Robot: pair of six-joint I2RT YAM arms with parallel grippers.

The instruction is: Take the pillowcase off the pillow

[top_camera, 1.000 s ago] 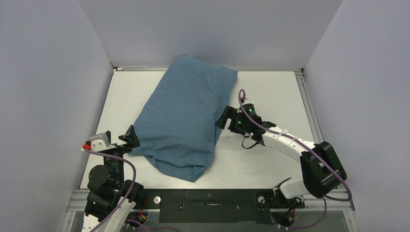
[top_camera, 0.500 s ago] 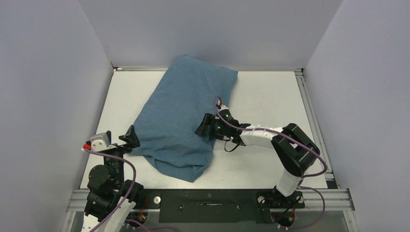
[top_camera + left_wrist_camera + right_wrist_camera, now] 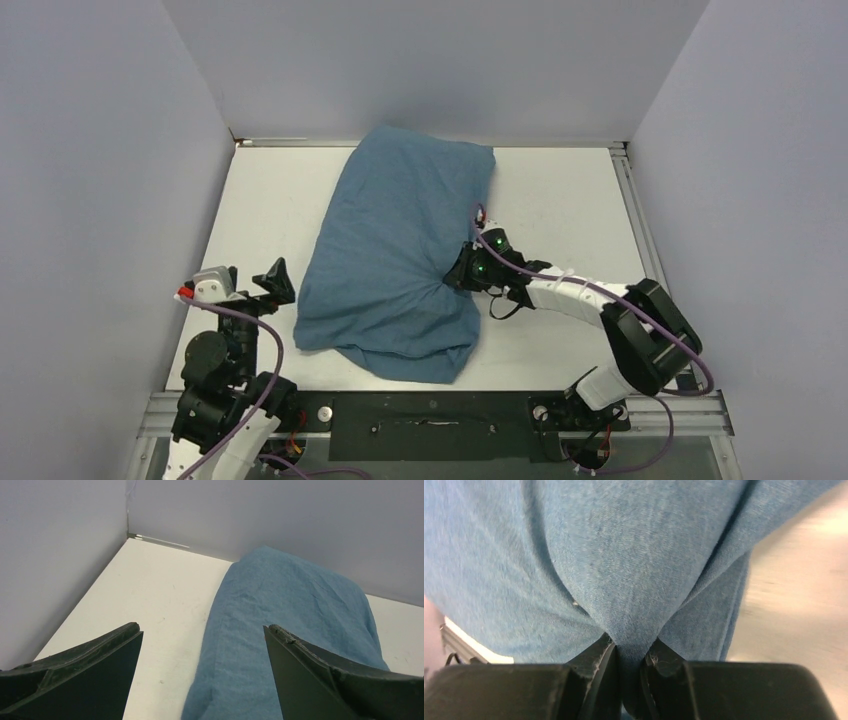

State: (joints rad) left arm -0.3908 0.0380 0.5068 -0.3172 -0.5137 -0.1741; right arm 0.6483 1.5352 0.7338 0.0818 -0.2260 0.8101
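The slate-blue pillowcase (image 3: 400, 250) lies slantwise across the white table, bulging over the pillow, which is fully hidden inside it. My right gripper (image 3: 458, 272) is shut on a pinched fold of the pillowcase (image 3: 624, 580) at its right edge; cloth gathers into the jaws, with creases radiating from the pinch. My left gripper (image 3: 272, 281) stands open just off the pillowcase's near-left corner, touching nothing. In the left wrist view the pillowcase (image 3: 290, 630) stretches away between the wide-apart fingers (image 3: 90, 670).
Grey walls close in the table (image 3: 270, 200) on the left, back and right. A metal rail (image 3: 440, 410) runs along the near edge between the arm bases. Bare tabletop (image 3: 570, 190) shows on both sides of the pillowcase.
My right gripper closed on the pillowcase's right edge and pulled it rightward. The whole bundle shifted and bunched toward the pinch. The left gripper stayed open, nearly still.
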